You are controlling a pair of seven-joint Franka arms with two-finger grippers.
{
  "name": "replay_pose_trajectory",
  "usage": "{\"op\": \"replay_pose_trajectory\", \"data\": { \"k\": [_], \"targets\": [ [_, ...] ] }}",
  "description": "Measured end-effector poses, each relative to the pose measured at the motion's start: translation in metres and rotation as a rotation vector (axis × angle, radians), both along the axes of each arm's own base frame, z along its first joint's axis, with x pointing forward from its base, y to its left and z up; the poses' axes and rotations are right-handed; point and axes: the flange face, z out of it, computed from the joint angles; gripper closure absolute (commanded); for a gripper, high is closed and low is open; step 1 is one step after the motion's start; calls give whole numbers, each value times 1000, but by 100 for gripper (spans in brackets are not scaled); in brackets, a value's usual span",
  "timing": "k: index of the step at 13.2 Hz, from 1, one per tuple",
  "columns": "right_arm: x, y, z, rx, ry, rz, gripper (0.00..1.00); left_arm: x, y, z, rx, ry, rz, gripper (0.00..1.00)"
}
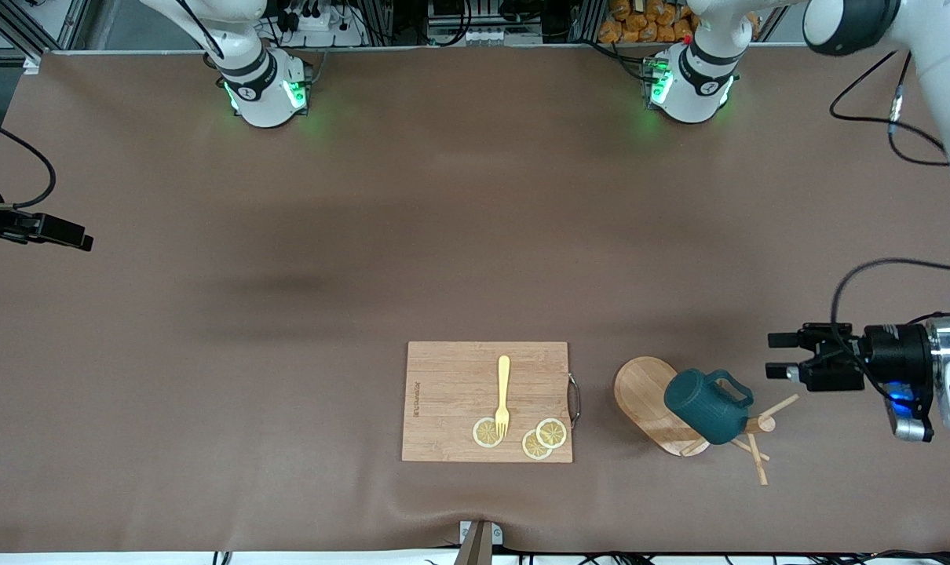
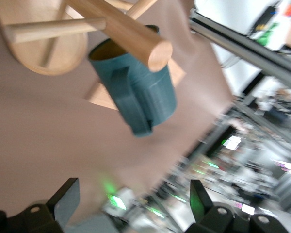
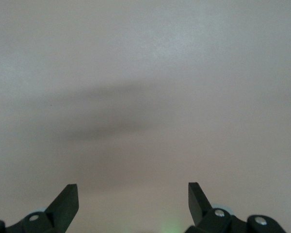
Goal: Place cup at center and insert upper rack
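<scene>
The cup [image 1: 707,406] hangs on the upper rack [image 1: 663,406]; the left end effector [image 1: 777,355] hovers released beside it, and the right end effector [image 3: 133,201], also released, waits.

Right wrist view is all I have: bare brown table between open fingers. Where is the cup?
Observer: The cup is up against the upper rack, apparently hung on a peg, beside the cutting board, toward the left arm's end. Your right gripper is over the table at the right arm's end.
Operator: Is the left gripper on it?
Observer: No. The left gripper hangs open beside the rack, apart from the cup, holding nothing.
Operator: Anything on that board?
Observer: A yellow fork and three lemon slices.
</scene>
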Motion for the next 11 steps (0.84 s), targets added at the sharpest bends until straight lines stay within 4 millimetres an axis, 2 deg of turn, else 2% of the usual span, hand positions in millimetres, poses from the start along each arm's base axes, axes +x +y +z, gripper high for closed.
{"op": "replay_pose_trajectory", "data": {
  "k": [3, 7, 11],
  "targets": [
    [1, 0, 1, -1, -11, 0, 0, -31, -16, 28, 226, -118, -129, 0],
    [2, -1, 5, -3, -28, -1, 0, -79, -19, 59, 580, -221, -357, 0],
    [0, -3, 14, -6, -45, -6, 0, -121, -29, 102, 786, -291, -402, 0]
  ]
}}
